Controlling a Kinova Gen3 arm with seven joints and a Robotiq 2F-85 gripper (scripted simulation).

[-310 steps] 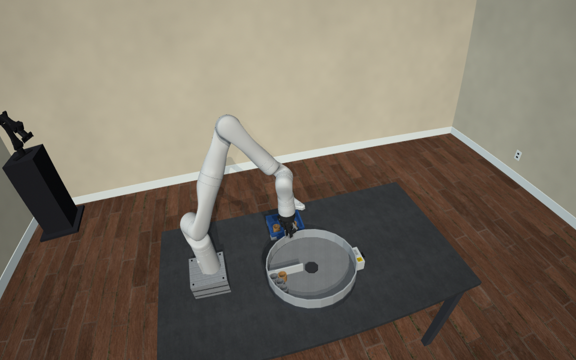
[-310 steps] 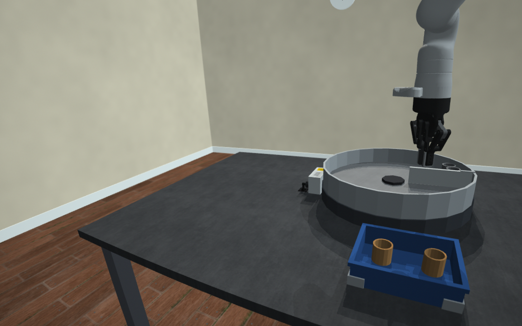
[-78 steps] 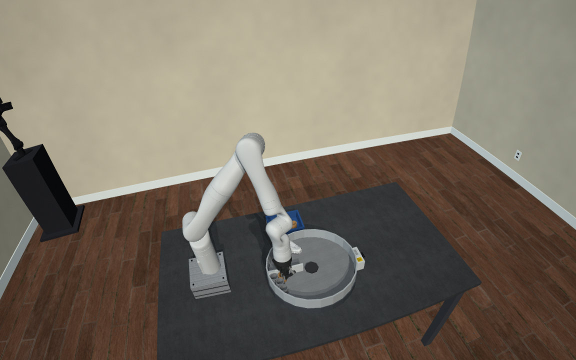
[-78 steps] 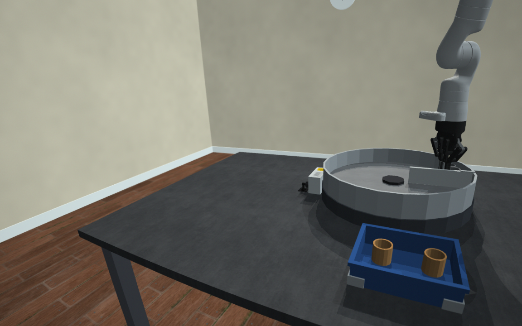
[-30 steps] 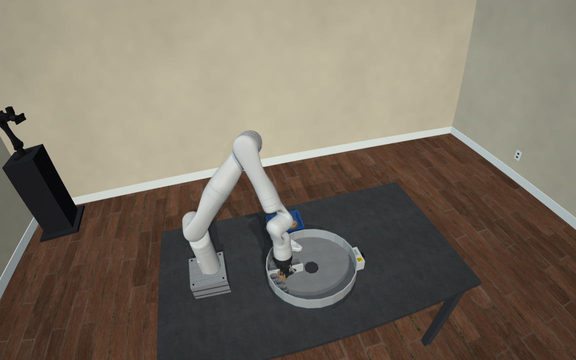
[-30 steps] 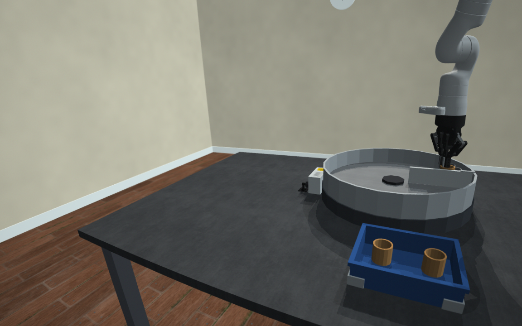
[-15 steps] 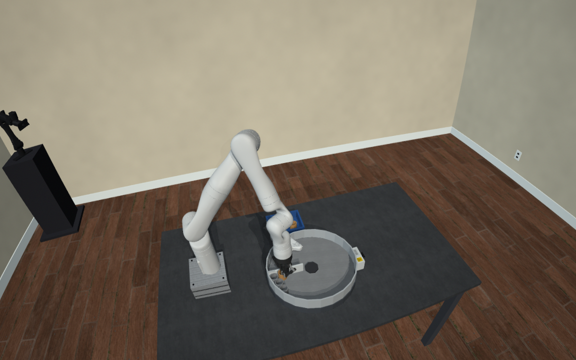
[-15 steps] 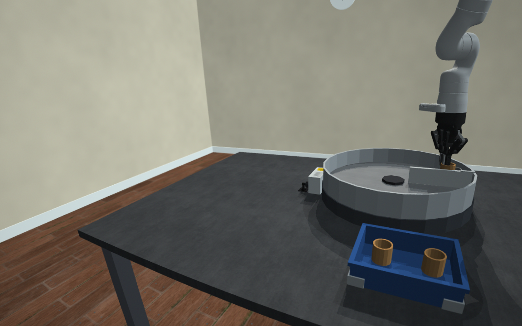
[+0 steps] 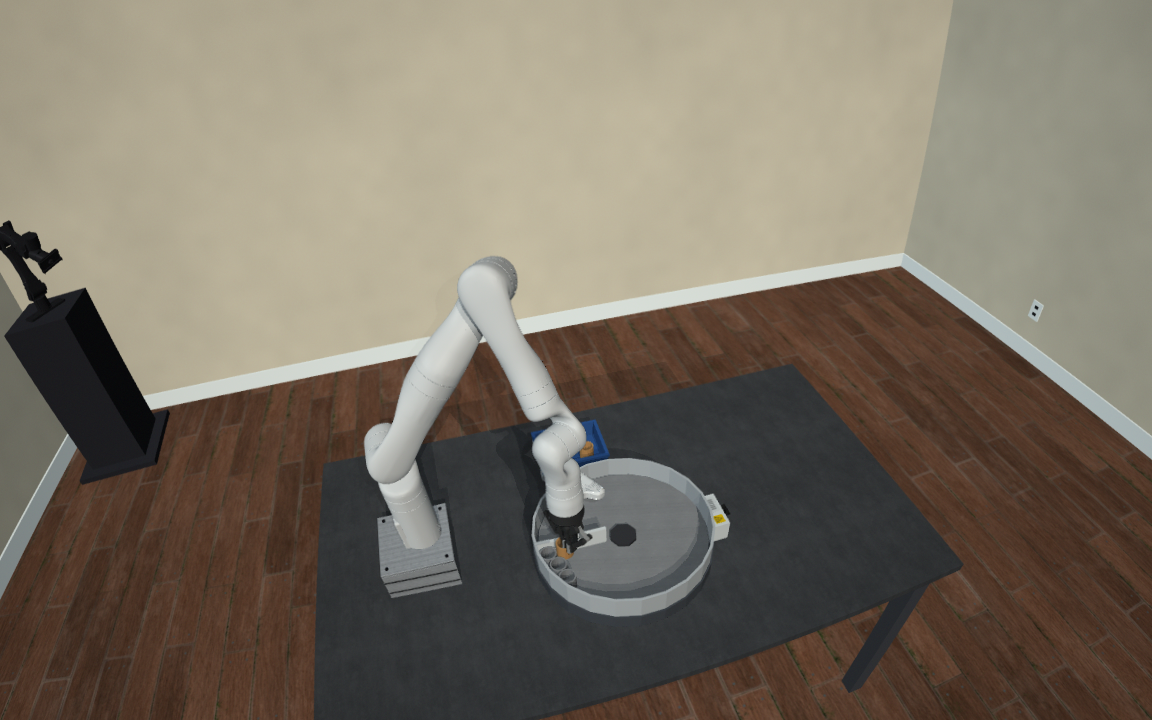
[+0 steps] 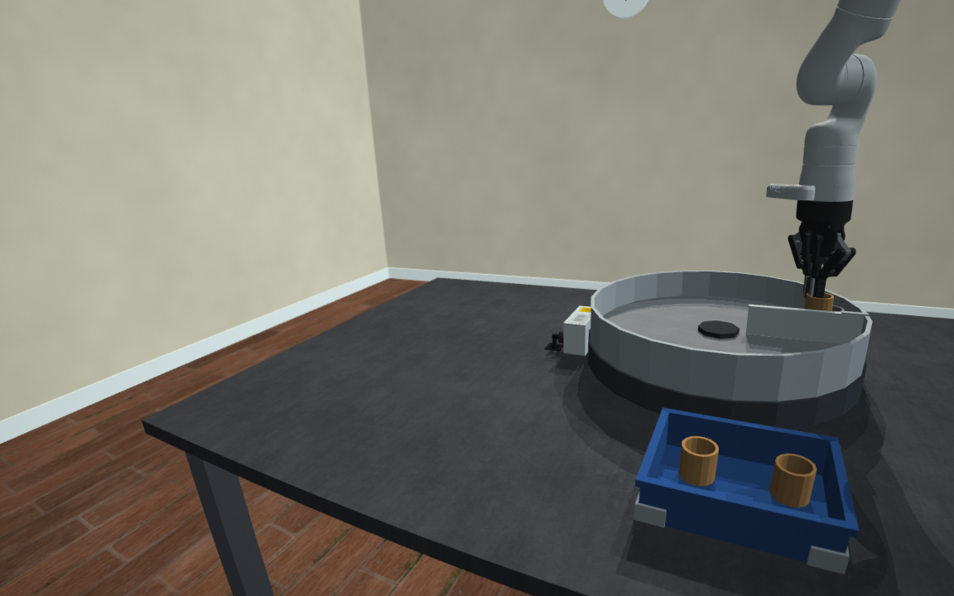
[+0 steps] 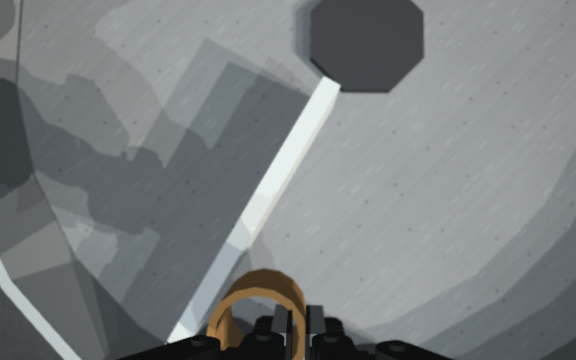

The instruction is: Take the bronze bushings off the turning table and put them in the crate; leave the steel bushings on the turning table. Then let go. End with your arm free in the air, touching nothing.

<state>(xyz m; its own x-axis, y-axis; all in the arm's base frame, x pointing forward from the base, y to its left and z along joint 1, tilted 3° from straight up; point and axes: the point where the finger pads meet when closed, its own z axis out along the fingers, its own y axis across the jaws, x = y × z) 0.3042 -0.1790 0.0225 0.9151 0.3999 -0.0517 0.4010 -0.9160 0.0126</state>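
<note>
No readable text, brand or number in any view. Only markings I can pick out sit on white box (image 9: 717, 531) (image 10: 575, 339) at outer rim of my turning table (image 9: 627, 597) (image 10: 732, 374). Yellow label (image 9: 719, 519) (image 10: 585, 310) on box top: dark mark in top view, too small to make out. Pale label (image 9: 712, 505) (image 10: 581, 319) beside it, same face: faint grey lines, can't read those either.
</note>
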